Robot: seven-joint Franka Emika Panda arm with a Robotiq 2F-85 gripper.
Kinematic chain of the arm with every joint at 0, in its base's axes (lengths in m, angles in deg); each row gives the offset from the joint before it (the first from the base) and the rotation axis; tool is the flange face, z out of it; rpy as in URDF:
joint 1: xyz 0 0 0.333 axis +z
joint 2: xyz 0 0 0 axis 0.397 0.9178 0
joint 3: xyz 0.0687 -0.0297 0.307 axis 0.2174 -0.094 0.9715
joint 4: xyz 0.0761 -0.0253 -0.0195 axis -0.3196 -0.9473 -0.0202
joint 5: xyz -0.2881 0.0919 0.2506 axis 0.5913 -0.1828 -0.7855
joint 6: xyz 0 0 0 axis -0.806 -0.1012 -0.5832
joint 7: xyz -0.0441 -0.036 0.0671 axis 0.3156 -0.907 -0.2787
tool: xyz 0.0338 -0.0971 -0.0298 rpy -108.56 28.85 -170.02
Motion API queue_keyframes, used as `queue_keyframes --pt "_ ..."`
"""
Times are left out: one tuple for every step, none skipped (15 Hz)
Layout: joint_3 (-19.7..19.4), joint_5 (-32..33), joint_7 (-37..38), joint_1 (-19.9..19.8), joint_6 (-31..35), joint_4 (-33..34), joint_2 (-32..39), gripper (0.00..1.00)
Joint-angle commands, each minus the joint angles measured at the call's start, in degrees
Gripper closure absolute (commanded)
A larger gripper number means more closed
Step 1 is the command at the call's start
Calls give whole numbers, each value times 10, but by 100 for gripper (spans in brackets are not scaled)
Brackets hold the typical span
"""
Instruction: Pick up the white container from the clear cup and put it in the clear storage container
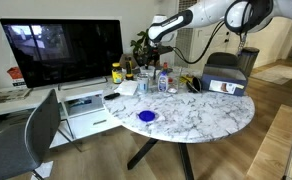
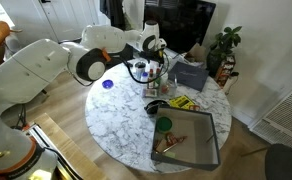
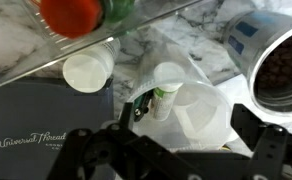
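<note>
In the wrist view a clear cup [image 3: 208, 108] stands on the marble table, and a white container [image 3: 166, 97] with a green label leans inside it at its left side. My gripper [image 3: 183, 128] is open just above the cup, with one finger on each side of it and nothing held. The clear storage container [image 3: 46, 45] lies at the top left and holds an item with a red lid [image 3: 71, 14]. In both exterior views the gripper [image 1: 151, 50] [image 2: 156, 50] hangs over the clutter at the table's far side.
A white-lidded bottle [image 3: 88, 70], a dark box [image 3: 41, 130] and an open tin [image 3: 284, 62] crowd around the clear cup. A blue lid [image 1: 146, 116] lies on the marble table [image 1: 201, 115]. A grey tray [image 2: 201, 150] sits at one edge. A monitor [image 1: 61, 50] stands beside the table.
</note>
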Motion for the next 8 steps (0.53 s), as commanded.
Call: queue_keyframes --pt "6 -10 -9 -2 -20 60 42 19" --pt "7 -10 -9 -2 -17 66 46 26" --pt "10 -12 -12 -3 -7 73 51 30" --pt "15 -14 -11 -4 -1 75 51 35" --pt "18 -16 -11 -4 4 81 53 41" --pt "19 -16 -8 -5 4 87 55 46" --pt "18 -15 -6 -4 4 92 59 51" --pt "16 -12 -5 -3 6 95 62 55"
